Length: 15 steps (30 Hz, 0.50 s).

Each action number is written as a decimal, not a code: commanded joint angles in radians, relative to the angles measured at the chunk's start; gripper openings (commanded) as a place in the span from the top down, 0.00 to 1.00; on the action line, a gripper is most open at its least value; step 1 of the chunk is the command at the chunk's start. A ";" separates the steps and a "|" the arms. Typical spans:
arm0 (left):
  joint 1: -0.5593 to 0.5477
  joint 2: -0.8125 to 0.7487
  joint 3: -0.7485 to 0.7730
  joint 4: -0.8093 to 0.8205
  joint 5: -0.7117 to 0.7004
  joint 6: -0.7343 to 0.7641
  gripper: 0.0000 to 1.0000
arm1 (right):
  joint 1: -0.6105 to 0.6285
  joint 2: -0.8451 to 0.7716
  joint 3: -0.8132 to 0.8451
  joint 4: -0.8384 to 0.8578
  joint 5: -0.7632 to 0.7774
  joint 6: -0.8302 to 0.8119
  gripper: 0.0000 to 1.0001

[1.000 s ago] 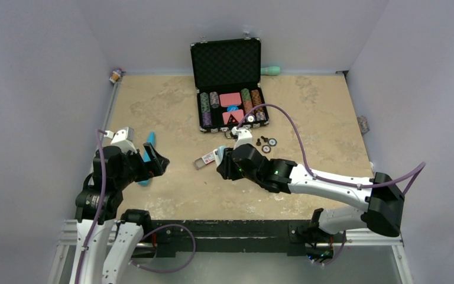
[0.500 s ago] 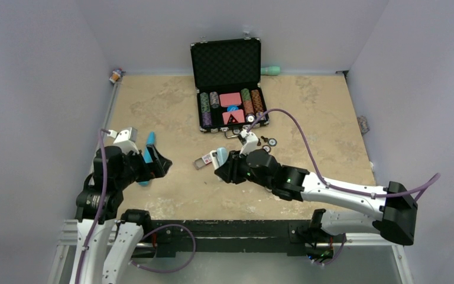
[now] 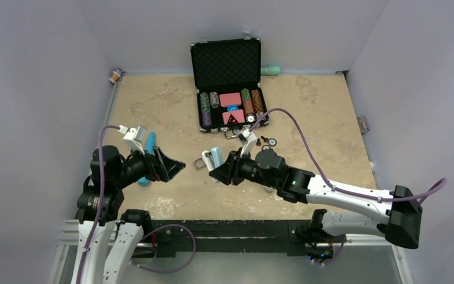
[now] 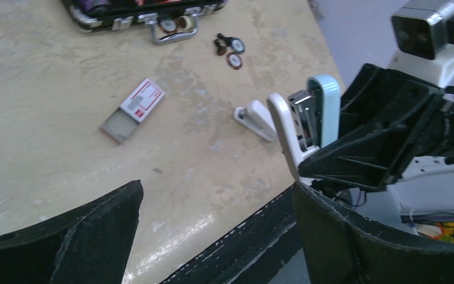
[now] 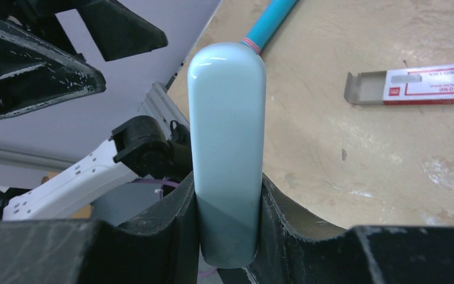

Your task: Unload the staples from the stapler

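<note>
My right gripper (image 3: 220,170) (image 5: 227,192) is shut on the stapler (image 3: 217,157), holding it off the table. Its light blue top (image 5: 227,124) stands upright between the jaws. In the left wrist view the stapler (image 4: 322,109) is hinged open, with its white base (image 4: 281,127) swung away from the metal magazine (image 4: 303,115). Whether staples sit in the magazine I cannot tell. My left gripper (image 3: 168,166) (image 4: 216,198) is open and holds nothing, a short way left of the stapler. A red and white staple box (image 4: 135,108) (image 5: 411,86) lies slid open on the table.
An open black case (image 3: 230,89) of poker chips stands at the back, with loose chips (image 4: 232,50) near its handle. A blue pen (image 3: 149,145) lies by the left arm. A small white object (image 4: 254,118) lies beside the stapler. The table's front edge is close below both grippers.
My left gripper has swung right toward the stapler and opened fully. My right arm has carried the stapler a little to the left and nearer.
</note>
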 commanded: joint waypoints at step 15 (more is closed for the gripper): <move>0.001 -0.055 -0.132 1.173 0.569 -0.705 0.00 | 0.003 -0.078 0.243 0.190 -0.307 -0.013 1.00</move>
